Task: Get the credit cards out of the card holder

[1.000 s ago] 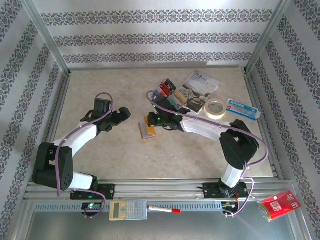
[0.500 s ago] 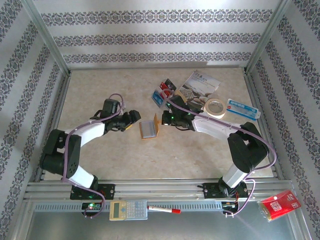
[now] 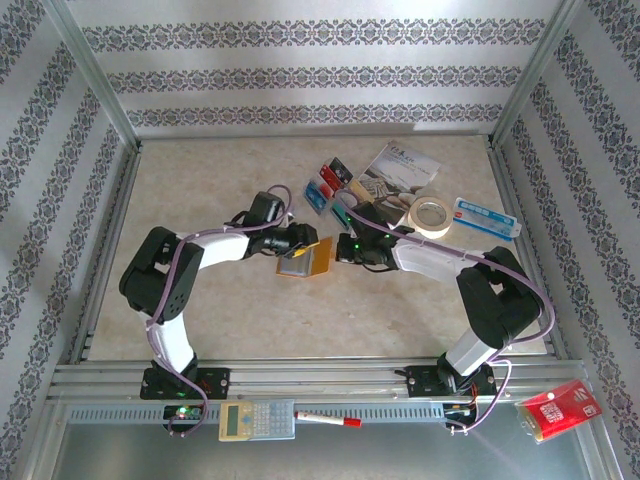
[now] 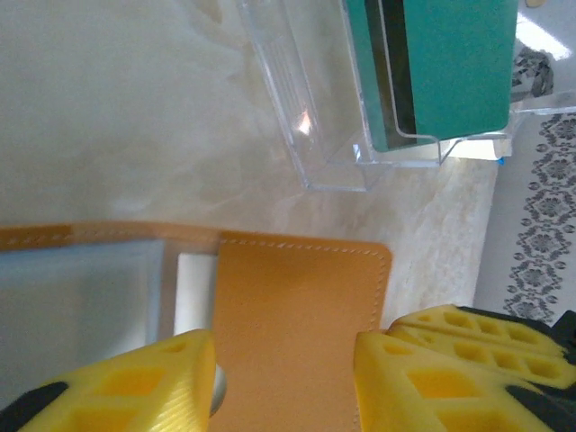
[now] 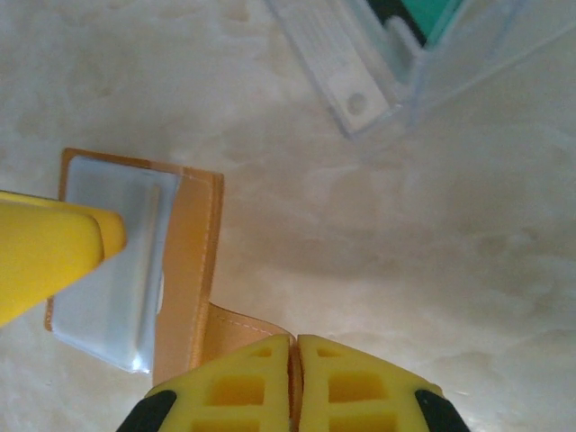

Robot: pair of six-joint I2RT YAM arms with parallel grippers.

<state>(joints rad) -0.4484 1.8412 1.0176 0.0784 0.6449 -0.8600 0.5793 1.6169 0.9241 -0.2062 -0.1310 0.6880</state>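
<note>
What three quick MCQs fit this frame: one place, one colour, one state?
1. Where is the card holder?
A. between the left gripper and right gripper
B. in the far left corner
C. off the near edge

2. What colour is the card in the clear stand?
A. pink
B. teal
C. purple

3. How is the right gripper?
A. wide open
B. shut on nothing
C. shut on the card holder's strap

Answers:
1 A: the top view shows a gripper on either side of it.
2 B: the left wrist view shows a teal face.
3 C: the right wrist view shows the fingers pressed together on the orange strap.
</note>
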